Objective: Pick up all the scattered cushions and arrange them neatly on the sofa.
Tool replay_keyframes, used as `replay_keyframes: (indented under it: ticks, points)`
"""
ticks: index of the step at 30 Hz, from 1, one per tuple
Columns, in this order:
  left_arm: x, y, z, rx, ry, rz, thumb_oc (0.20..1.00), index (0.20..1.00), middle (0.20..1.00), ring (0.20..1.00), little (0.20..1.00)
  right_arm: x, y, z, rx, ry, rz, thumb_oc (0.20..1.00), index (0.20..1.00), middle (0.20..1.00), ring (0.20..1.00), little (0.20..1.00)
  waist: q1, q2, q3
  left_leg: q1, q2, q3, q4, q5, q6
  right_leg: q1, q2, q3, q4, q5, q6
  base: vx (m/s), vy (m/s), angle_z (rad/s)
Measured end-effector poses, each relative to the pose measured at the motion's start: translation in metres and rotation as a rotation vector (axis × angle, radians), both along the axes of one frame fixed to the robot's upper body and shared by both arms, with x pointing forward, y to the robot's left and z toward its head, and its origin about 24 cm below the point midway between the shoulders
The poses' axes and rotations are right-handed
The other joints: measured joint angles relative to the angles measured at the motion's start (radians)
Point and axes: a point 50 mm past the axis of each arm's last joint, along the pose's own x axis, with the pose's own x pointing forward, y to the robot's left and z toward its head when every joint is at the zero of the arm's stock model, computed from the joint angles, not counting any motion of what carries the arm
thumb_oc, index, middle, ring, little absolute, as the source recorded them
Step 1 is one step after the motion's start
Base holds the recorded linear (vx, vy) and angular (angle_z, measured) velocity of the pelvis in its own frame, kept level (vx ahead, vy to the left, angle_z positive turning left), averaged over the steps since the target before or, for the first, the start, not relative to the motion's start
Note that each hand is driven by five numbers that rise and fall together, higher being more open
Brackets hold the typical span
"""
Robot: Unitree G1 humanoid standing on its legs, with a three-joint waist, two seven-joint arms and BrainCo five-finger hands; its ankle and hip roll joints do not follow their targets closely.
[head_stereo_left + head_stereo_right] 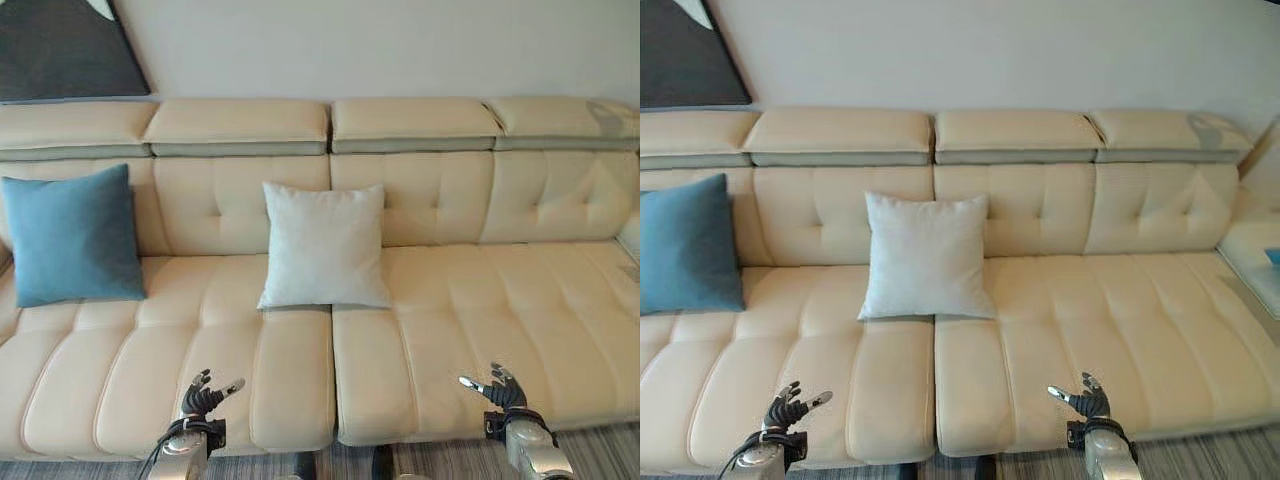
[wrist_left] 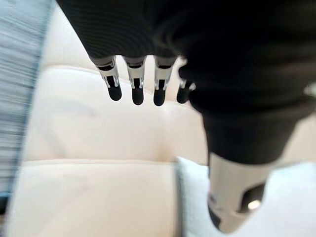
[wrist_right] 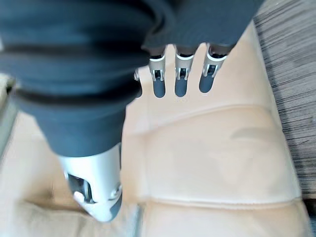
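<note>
Cream leather sofa carries a square blue cushion at its left end and a pale grey square cushion mid-seat, both propped upright. Left hand and right hand hover empty, fingers relaxed. The grey cushion, only leaning, could topple forward if brushed.
</note>
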Motion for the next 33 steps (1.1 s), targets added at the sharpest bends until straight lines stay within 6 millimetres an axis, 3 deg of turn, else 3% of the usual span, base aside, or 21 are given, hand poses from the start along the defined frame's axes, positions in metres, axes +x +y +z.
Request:
replay_keyframes:
  ticks: [1,2,4,6,7,9,12,13,15,16,17,19,20,21,22,25,28,33]
  points:
    - [0.005,-0.003,0.005,-0.005,-0.032,-0.008,1.0,1.0,1.0,1.0,1.0,-0.003,0.0,-0.001,0.003,0.005,-0.001,1.0,1.0,1.0,1.0,1.0,-0.002,0.018,0.004,-0.009,0.022,-0.001,0.002,0.008,0.005,-0.03,-0.004,-0.012,0.145,-0.076,-0.005,-0.11,-0.064,-0.13]
    - [0.006,-0.002,0.008,-0.002,-0.047,-0.012,1.0,1.0,1.0,1.0,1.0,-0.007,0.001,-0.004,0.007,0.018,-0.003,1.0,1.0,1.0,1.0,1.0,-0.001,0.013,0.003,-0.007,0.023,-0.004,0.007,0.009,0.004,-0.026,-0.023,-0.012,0.217,-0.124,0.005,-0.1,-0.097,-0.06]
    - [0.003,0.004,0.006,0.002,-0.031,0.011,1.0,1.0,1.0,1.0,1.0,-0.008,0.003,-0.005,0.023,0.017,-0.005,1.0,1.0,1.0,1.0,1.0,0.0,-0.016,-0.005,-0.01,0.017,0.017,0.008,0.024,-0.004,0.051,-0.067,-0.005,0.239,-0.207,0.033,-0.15,-0.141,-0.16]
    - [0.0,0.003,0.004,0.001,-0.021,0.008,1.0,1.0,1.0,1.0,1.0,-0.006,0.007,-0.004,0.04,0.0,-0.002,1.0,1.0,1.0,1.0,1.0,0.007,-0.019,-0.004,-0.011,0.025,0.023,0.008,0.036,-0.021,0.111,-0.069,-0.001,0.207,-0.236,0.071,-0.25,-0.185,-0.2]
    - [0.0,0.002,0.003,-0.005,-0.022,0.007,1.0,1.0,1.0,1.0,1.0,-0.002,0.012,-0.001,0.054,-0.024,0.006,1.0,1.0,1.0,1.0,1.0,0.01,-0.027,-0.003,-0.014,0.029,0.027,0.008,0.059,-0.051,0.172,-0.058,0.021,0.097,-0.243,0.042,-0.3,-0.215,-0.19]
    - [-0.003,-0.01,-0.002,-0.043,-0.011,0.003,1.0,1.0,1.0,1.0,1.0,0.004,0.013,0.005,0.051,-0.052,0.025,1.0,1.0,1.0,1.0,1.0,0.017,0.02,-0.003,-0.015,0.071,0.03,0.008,0.077,-0.071,0.203,0.003,0.031,-0.004,-0.174,-0.018,-0.34,-0.273,-0.31]
    - [-0.004,-0.021,-0.006,-0.081,-0.01,0.005,1.0,1.0,1.0,1.0,1.0,0.002,0.012,0.008,0.044,-0.059,0.043,1.0,1.0,1.0,1.0,1.0,0.022,0.044,-0.015,-0.028,0.114,0.022,0.013,0.116,-0.109,0.238,0.066,0.043,-0.094,-0.117,-0.054,-0.38,-0.29,-0.06]
    - [-0.002,-0.025,-0.006,-0.107,-0.017,0.008,1.0,1.0,1.0,1.0,1.0,0.003,0.009,0.013,0.031,-0.079,0.05,1.0,1.0,1.0,1.0,1.0,0.02,0.054,-0.016,-0.056,0.134,-0.001,0.031,0.152,-0.137,0.236,0.09,0.031,-0.107,-0.103,-0.069,-0.39,-0.256,0.27]
    - [0.005,-0.029,-0.002,-0.118,-0.043,-0.005,1.0,1.0,1.0,1.0,1.0,0.003,0.01,0.016,0.03,-0.097,0.055,1.0,1.0,1.0,1.0,1.0,0.017,0.04,-0.003,-0.073,0.139,-0.015,0.032,0.213,-0.178,0.233,0.095,0.01,-0.116,-0.101,-0.084,-0.33,-0.189,0.33]
    - [0.004,-0.032,-0.002,-0.123,-0.044,-0.016,1.0,1.0,1.0,1.0,1.0,0.002,0.009,0.017,0.026,-0.103,0.058,1.0,1.0,1.0,1.0,1.0,0.015,0.029,0.011,-0.088,0.142,-0.034,0.029,0.269,-0.197,0.231,0.101,-0.008,-0.112,-0.085,-0.103,-0.28,-0.124,0.25]
    - [0.002,-0.033,-0.003,-0.126,-0.039,-0.014,1.0,1.0,1.0,1.0,1.0,0.002,0.009,0.017,0.023,-0.101,0.06,1.0,1.0,1.0,1.0,1.0,0.014,0.021,0.024,-0.084,0.142,-0.064,0.026,0.28,-0.195,0.227,0.101,-0.007,-0.109,-0.088,-0.115,-0.25,-0.103,0.15]
    - [-0.003,-0.03,-0.005,-0.121,-0.018,-0.008,1.0,1.0,1.0,1.0,1.0,0.002,0.009,0.017,0.025,-0.103,0.06,1.0,1.0,1.0,1.0,1.0,0.019,-0.004,0.036,-0.059,0.101,-0.098,0.033,0.224,-0.238,0.22,0.082,-0.003,-0.123,-0.077,-0.137,-0.19,-0.065,-0.19]
    - [-0.005,-0.029,-0.006,-0.119,-0.014,-0.002,1.0,1.0,1.0,1.0,1.0,0.004,0.01,0.019,0.026,-0.111,0.063,1.0,1.0,1.0,1.0,1.0,0.024,-0.021,0.039,-0.023,0.06,-0.096,0.035,0.148,-0.217,0.208,0.064,0.02,-0.127,-0.086,-0.136,-0.14,-0.023,-0.29]
    - [-0.006,-0.029,-0.006,-0.12,-0.013,-0.002,1.0,1.0,1.0,1.0,1.0,0.007,0.01,0.023,0.024,-0.13,0.069,1.0,1.0,1.0,1.0,1.0,0.023,-0.003,0.044,0.014,0.037,-0.073,0.029,0.093,-0.181,0.203,0.062,0.021,-0.127,-0.074,-0.121,-0.11,0.002,-0.24]
    - [-0.006,-0.029,-0.006,-0.122,-0.015,0.0,1.0,1.0,1.0,1.0,1.0,0.007,0.01,0.024,0.024,-0.134,0.072,1.0,1.0,1.0,1.0,1.0,0.015,0.0,0.049,0.022,0.033,-0.079,0.031,0.075,-0.166,0.195,0.063,0.027,-0.123,-0.059,-0.119,-0.08,0.015,-0.22]
    - [-0.011,-0.028,-0.008,-0.126,-0.002,0.009,1.0,1.0,1.0,1.0,1.0,0.008,0.017,0.021,0.038,-0.118,0.113,1.0,1.0,1.0,1.0,1.0,0.032,-0.001,0.053,0.042,0.029,-0.089,0.03,0.059,-0.144,0.186,0.054,0.077,-0.134,-0.044,-0.087,-0.03,0.06,-0.51]
    - [-0.007,-0.029,-0.007,-0.133,-0.01,0.003,1.0,1.0,1.0,1.0,1.0,0.004,0.016,0.019,0.038,-0.106,0.109,1.0,1.0,1.0,1.0,1.0,-0.004,0.028,0.05,0.058,0.033,-0.09,0.006,0.01,-0.111,0.199,0.062,0.05,-0.135,-0.045,-0.069,-0.02,0.113,0.17]
    - [-0.005,-0.029,-0.007,-0.129,-0.006,-0.004,1.0,1.0,1.0,1.0,1.0,0.003,0.014,0.018,0.031,-0.102,0.091,1.0,1.0,1.0,1.0,1.0,-0.012,0.027,0.037,0.052,0.002,-0.114,0.0,-0.008,-0.097,0.201,0.029,0.035,-0.134,-0.037,-0.041,-0.02,0.125,0.13]
